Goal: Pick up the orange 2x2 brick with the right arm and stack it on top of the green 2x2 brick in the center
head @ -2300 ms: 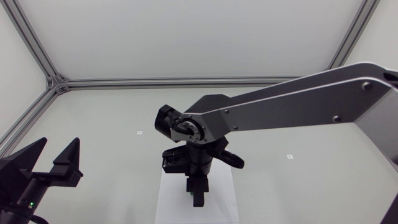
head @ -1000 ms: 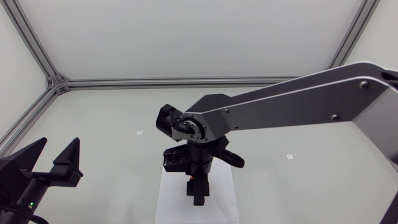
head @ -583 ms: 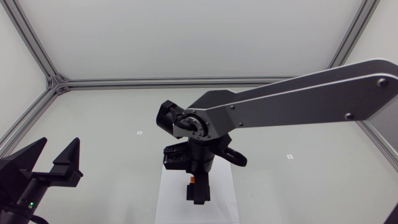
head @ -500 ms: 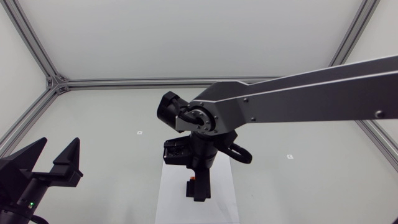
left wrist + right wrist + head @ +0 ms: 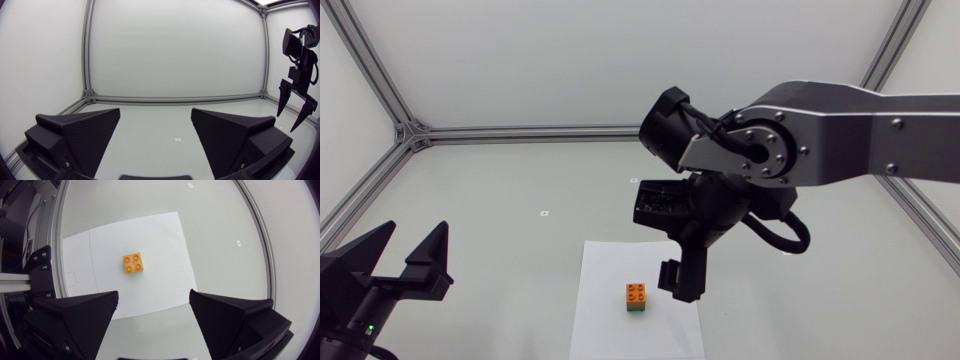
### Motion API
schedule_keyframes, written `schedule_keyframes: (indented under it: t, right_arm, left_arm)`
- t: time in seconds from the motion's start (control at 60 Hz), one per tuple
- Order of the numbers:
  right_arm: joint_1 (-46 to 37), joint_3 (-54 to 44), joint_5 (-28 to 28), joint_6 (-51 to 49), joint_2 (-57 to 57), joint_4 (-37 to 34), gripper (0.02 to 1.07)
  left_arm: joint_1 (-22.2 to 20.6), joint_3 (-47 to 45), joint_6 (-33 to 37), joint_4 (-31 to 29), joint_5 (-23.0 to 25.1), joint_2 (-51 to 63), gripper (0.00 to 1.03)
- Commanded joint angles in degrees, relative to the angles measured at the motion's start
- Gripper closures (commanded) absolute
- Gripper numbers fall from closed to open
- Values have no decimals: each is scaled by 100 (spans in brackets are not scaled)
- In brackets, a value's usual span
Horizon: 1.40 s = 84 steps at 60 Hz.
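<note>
Stacking looks done: orange brick (image 5: 638, 293) seated on green brick (image 5: 637, 309), on paper sheet (image 5: 605, 325) toward table's 6 o'clock. Right gripper (image 5: 678, 286) spread, empty, raised at stack's 3 o'clock. Left gripper (image 5: 412, 238) spread, empty, at 8 o'clock. Probably left: parking right arm.

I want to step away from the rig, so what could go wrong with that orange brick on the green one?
The right gripper hangs open close beside the orange 2x2 brick in the head view; a low sideways swing could knock it off. Only a sliver of the green 2x2 brick shows beneath, so I cannot tell whether the studs are fully seated; the stack may be loose.
</note>
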Motion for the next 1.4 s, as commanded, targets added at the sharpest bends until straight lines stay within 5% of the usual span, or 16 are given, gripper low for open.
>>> schedule_keyframes:
  t: [0.0,0.433,1.15,1.383]
  right_arm:
    - [-164,-344,18,149,-392,43,6]
    - [-1518,-1697,-211,202,-2168,535,6]
    - [-4339,-4237,-167,474,-5753,2469,6]
    - [-4439,-4845,-34,1161,-6525,3091,6]
  left_arm:
    - [22,-235,75,-84,25,-45,4]
    - [22,-235,75,-84,25,-45,4]
    - [22,-235,75,-84,25,-45,4]
    - [22,-235,75,-84,25,-45,4]
